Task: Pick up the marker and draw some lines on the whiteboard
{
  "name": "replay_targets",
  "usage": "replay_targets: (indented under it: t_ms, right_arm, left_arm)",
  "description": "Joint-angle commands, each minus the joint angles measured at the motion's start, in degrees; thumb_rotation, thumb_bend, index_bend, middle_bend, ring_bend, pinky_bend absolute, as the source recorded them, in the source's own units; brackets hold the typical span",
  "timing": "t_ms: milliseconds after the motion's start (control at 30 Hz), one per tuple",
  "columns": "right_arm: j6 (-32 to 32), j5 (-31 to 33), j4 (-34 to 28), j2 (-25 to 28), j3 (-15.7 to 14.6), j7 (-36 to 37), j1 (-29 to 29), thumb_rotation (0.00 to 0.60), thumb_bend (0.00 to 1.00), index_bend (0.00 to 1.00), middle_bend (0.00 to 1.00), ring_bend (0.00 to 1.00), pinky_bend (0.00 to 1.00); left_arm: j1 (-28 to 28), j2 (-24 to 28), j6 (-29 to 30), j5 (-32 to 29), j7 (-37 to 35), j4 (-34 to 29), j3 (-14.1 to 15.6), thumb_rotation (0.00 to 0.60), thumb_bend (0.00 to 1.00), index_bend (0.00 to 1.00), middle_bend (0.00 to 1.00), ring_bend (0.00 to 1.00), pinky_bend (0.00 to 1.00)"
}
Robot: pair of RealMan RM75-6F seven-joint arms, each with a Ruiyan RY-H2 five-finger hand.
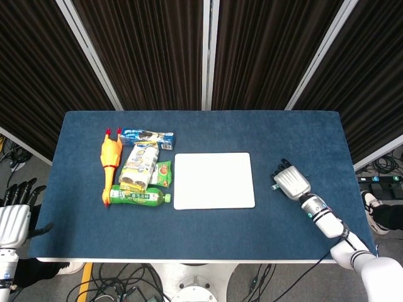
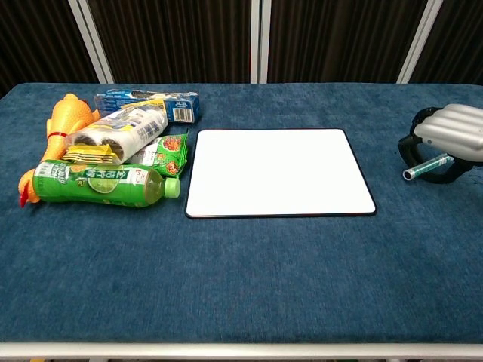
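The marker sits in the right hand, off to the right of the whiteboard and near the table's right edge. Its pale tip sticks out toward the board from under the curled dark fingers, and the green-banded barrel runs back beneath the silver back of the hand. The fingers wrap around it, so the hand grips the marker; from above, the right hand hides nearly all of the pen, with only a small pale end showing at its board side. Whether the marker is clear of the cloth or touching it, I cannot tell.

The whiteboard lies flat in the middle of the blue table, its white face blank, well apart from the hand.

To the left of the board is a tight cluster of goods: a green drink bottle lying on its side, a small green snack packet beside its cap end, a clear bag of rolls, a blue box behind them, and a yellow rubber chicken along the outer side.

The left hand hangs off the table's left corner, raised above the table's height, with its dark fingers spread and holding nothing.
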Motion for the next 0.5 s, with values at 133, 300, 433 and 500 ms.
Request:
replay_targets:
  t_ms: [133,300,433,500]
  right_arm:
    - [9.1,3.4,-16.2,5.4,6.2,15.4,0.4,0.6,0.35,0.65,0.55,0.31,0.16]
    - [4.3,10.4,-21.3,3.0,10.7,31.3,1.4,0.6,0.42,0.65,0.55,0.31,0.17]
    - [-2.6,16.4,-21.6,-0.9,14.3,43.1,2.8,0.6,0.44,0.66,0.55,0.31,0.17]
    - [-5.0,17.9,-20.9,-2.4,15.1,45.8,3.5,0.6,0.44,0.66,0.55,0.31,0.17]
  left_arm:
    - [0.2,0.2,0.2,0.5,-1.0,0.0,0.2,0.6,0.03,0.16,0.04,0.03,0.01]
    - [0.5,0.4,0.9,1.1,-2.0,0.2,0.4,0.6,0.03,0.16,0.04,0.03,0.01]
    - [0.8,0.6,1.2,1.4,-2.7,0.2,0.6,0.6,0.03,0.16,0.04,0.03,0.01]
    - [0.8,0.7,1.1,1.4,-2.9,0.1,0.6,0.6,0.03,0.16,0.04,0.03,0.01]
